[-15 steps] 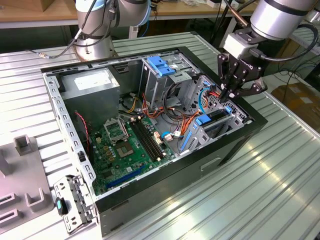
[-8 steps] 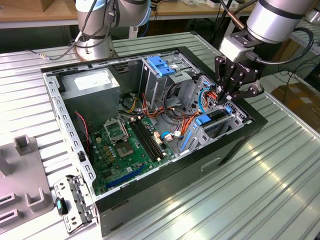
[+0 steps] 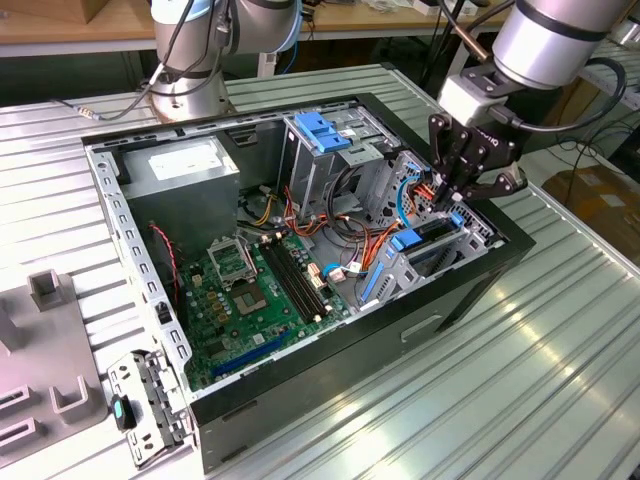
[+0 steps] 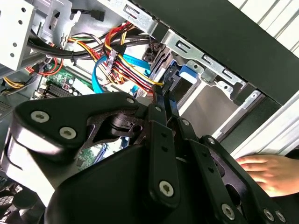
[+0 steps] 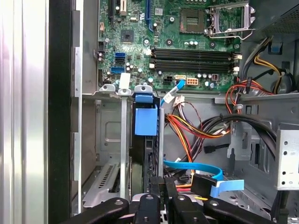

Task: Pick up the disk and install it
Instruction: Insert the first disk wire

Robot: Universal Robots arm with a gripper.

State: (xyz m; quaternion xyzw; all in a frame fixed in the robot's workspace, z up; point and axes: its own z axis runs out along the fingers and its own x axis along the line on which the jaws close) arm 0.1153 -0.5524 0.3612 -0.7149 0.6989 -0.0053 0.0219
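Observation:
The disk [image 3: 425,238] is a black drive with blue rails and a blue end tab. It sits on edge in the drive bay at the exterior view's right end of the open computer case [image 3: 130,250]. In the first wrist view the disk [image 5: 145,121] runs down between the bay's metal walls towards my gripper. My gripper [image 3: 456,208] hangs just above the disk's end nearest the case wall. Its fingers [image 5: 156,189] are nearly closed, most likely with something thin between them. In the second wrist view my gripper [image 4: 164,95] ends just short of the disk's [image 4: 187,72] blue edge.
A green motherboard [image 3: 250,290] covers the case floor. Red, orange and yellow wires [image 5: 196,126] and a blue cable [image 5: 196,167] crowd the space beside the bay. A grey cage with a light-blue latch plate [image 3: 322,130] stands behind. A person's hand [image 4: 268,170] rests outside the case wall.

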